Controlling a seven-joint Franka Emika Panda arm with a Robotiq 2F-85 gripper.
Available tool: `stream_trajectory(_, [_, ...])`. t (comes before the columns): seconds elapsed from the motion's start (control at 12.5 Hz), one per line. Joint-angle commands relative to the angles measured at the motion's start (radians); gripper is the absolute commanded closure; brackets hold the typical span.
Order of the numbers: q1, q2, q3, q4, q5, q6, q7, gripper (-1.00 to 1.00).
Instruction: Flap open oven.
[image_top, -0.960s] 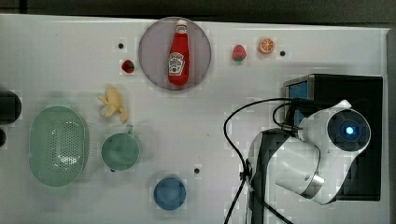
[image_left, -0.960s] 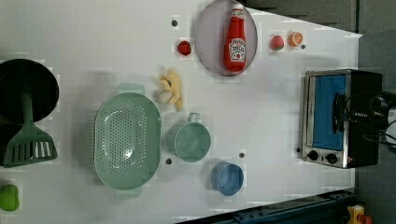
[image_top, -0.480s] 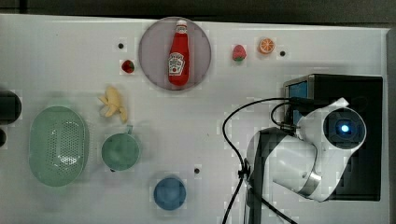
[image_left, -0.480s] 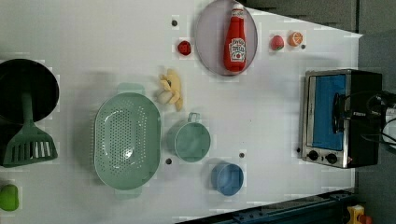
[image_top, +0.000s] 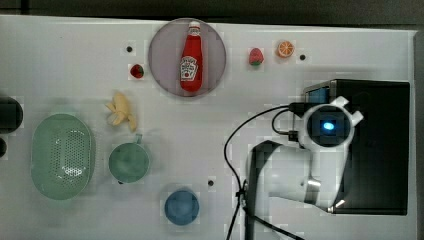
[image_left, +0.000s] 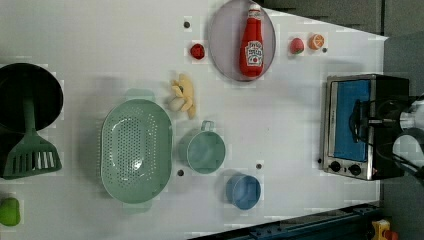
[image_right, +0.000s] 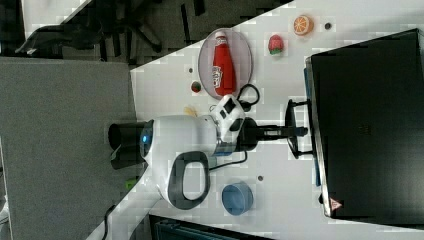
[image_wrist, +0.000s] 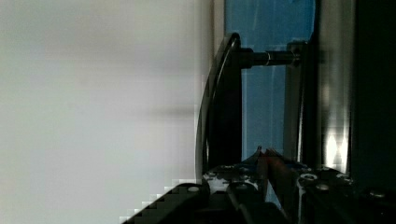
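Note:
The oven (image_top: 380, 150) stands at the top view's right, with a black top, a silver front and a blue glass door (image_left: 350, 105). Its door stands slightly open from the front frame. A dark bar handle (image_right: 290, 145) sticks out from the door. My gripper (image_right: 296, 131) reaches down from the white arm (image_right: 185, 137) and is shut on the handle near its middle. In the wrist view the handle (image_wrist: 224, 107) runs down in front of the blue glass (image_wrist: 266, 70) into my gripper (image_wrist: 264, 156).
A ketchup bottle (image_top: 190, 55) lies on a round plate (image_top: 162, 70). A strawberry (image_top: 256, 56) and an orange slice (image_top: 286, 48) lie beyond the oven. A blue cup (image_top: 182, 206), green mug (image_top: 129, 161), colander (image_top: 62, 155) and bananas (image_top: 121, 111) sit at the top view's left. The arm's cable (image_top: 235, 135) loops over the table.
The arm's wrist has shifted toward the top view's left, away from the oven's top. The gripper stays on the handle and the door has begun to swing open.

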Motion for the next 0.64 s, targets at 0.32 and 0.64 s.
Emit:
stream_trajectory(0.32, [0.099,0.072,0.104,-0.034,-0.195,-0.014,0.382,0.65])
stream_trajectory(0.64, [0.159,0.176,0.134,-0.025,-0.340,-0.015,0.625,0.65])
